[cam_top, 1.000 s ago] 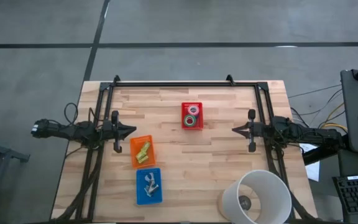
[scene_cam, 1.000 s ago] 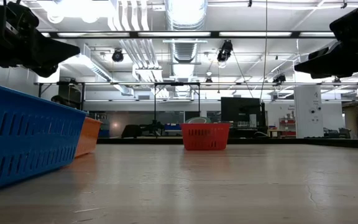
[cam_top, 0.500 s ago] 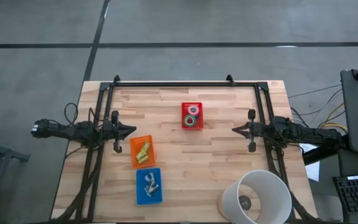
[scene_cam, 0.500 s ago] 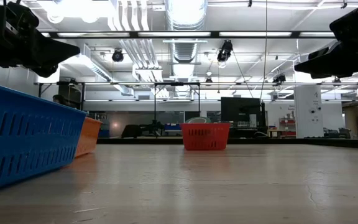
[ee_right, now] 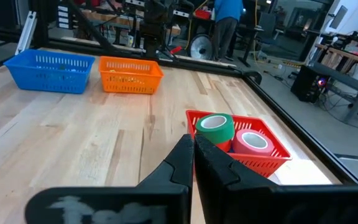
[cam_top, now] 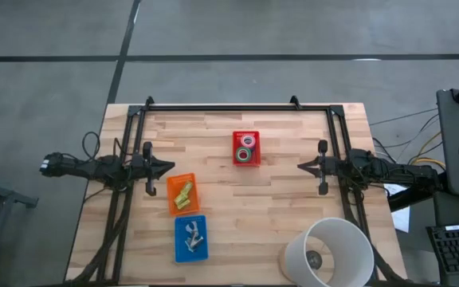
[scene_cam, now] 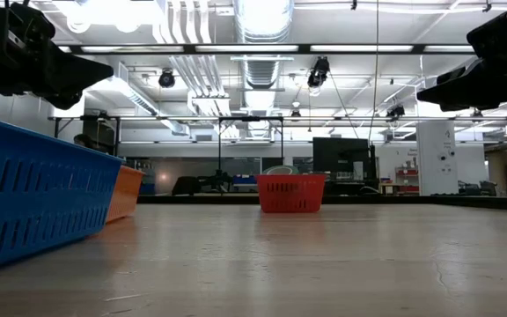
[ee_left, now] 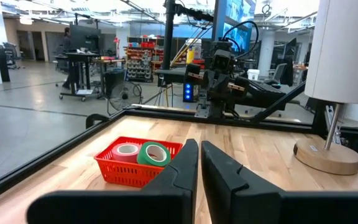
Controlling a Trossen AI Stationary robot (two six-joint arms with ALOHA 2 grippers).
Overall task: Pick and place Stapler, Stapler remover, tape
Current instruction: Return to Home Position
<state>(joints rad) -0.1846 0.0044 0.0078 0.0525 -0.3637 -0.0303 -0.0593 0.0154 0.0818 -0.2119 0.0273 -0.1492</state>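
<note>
high view: the wooden table [cam_top: 277, 207] is seen whole, with a dark arm stretched in from each side. the left gripper [cam_top: 170, 167] is held just beside the orange bin [cam_top: 170, 195]. the right gripper [cam_top: 301, 167] is held opposite it, well apart from every bin. in the wrist views each pair of fingers is drawn together and nothing is clamped between them.

a white lamp [cam_top: 329, 251] is stood at the near right corner, close under the right arm. the blue bin [cam_top: 177, 239] is set just below the orange one on the left side. the red bin [cam_top: 235, 149] is placed alone near the middle, toward the far rail.

the tape [cam_top: 246, 155] is lodged inside the red bin, a green roll and a pinkish roll side by side. yellow-green boxes [cam_top: 182, 194] are lying in the orange bin. silvery pieces [cam_top: 191, 233] are lying in the blue one and are possibly the staple removers, though they are too small to be sure.

the sorting is judged finished, with both arms parked. two things could go wrong from here. the orange bin could be nudged if the left gripper is dropped or swung toward it. the lamp could be toppled if the right arm is swept back low.
</note>
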